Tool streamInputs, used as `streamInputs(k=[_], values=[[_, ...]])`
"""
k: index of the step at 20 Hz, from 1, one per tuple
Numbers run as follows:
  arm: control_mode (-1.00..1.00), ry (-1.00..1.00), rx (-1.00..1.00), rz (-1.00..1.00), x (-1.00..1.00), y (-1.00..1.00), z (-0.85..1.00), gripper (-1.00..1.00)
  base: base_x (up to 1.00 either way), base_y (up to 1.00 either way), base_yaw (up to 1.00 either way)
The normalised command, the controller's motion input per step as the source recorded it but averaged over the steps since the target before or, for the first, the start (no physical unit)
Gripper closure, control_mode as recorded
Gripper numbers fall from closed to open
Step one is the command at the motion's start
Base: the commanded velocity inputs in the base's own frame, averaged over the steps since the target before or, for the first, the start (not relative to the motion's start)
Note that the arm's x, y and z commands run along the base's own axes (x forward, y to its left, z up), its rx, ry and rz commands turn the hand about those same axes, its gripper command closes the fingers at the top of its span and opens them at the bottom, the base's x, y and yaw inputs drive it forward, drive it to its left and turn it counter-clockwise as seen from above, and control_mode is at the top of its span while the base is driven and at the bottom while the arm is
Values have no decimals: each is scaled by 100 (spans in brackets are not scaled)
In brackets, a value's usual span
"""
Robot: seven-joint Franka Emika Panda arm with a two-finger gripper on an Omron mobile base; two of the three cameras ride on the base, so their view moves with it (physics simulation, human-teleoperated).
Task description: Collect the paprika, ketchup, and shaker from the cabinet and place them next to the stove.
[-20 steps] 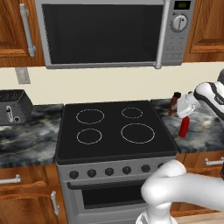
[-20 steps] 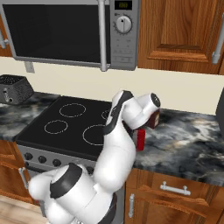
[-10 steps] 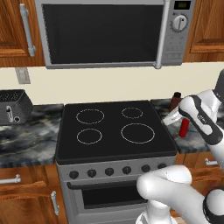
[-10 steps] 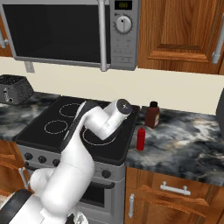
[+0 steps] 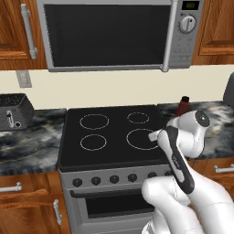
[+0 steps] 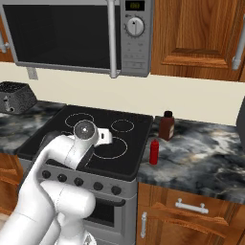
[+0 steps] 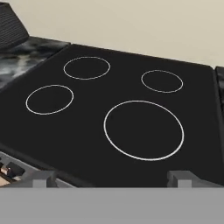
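Note:
The paprika [image 6: 166, 126] stands upright on the marble counter just right of the stove [image 6: 72, 143]. In front of it stands the ketchup [image 6: 154, 152], close to the stove's right edge. In the left base view the paprika [image 5: 183, 105] peeks out behind my arm, which hides the ketchup. My gripper [image 7: 111, 179] hangs open and empty over the stove [image 7: 131, 87], its fingertips [image 7: 43, 177] wide apart near the front edge by the large burner ring. The hand [image 6: 106, 138] sits left of both items, apart from them. The shaker is out of view.
A microwave [image 5: 114, 34] hangs above the stove, flanked by wooden wall cabinets [image 6: 196, 33] with shut doors. A dark toaster [image 5: 13, 112] stands on the left counter. The marble counter [image 6: 201, 162] runs right of the bottles, with a dark object [image 6: 241, 115] at the edge.
My arm has swung left from the counter beside the ketchup and paprika to above the stove. Both items stayed put. The gripper stayed open.

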Motion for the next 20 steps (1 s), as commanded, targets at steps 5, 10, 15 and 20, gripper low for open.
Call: streamInputs(k=[5, 10, 15, 20], values=[[-100, 0, -1, -13, -49, 9, -52, -100, 0, 0, 0], [-100, 2, 0, -1, -45, 4, -43, -100, 0, 0, 0], [-100, -4, 0, 0, -55, 18, -22, -100, 0, 0, 0], [100, -8, 0, -3, -47, 15, -1, -100, -34, 17, -3]])
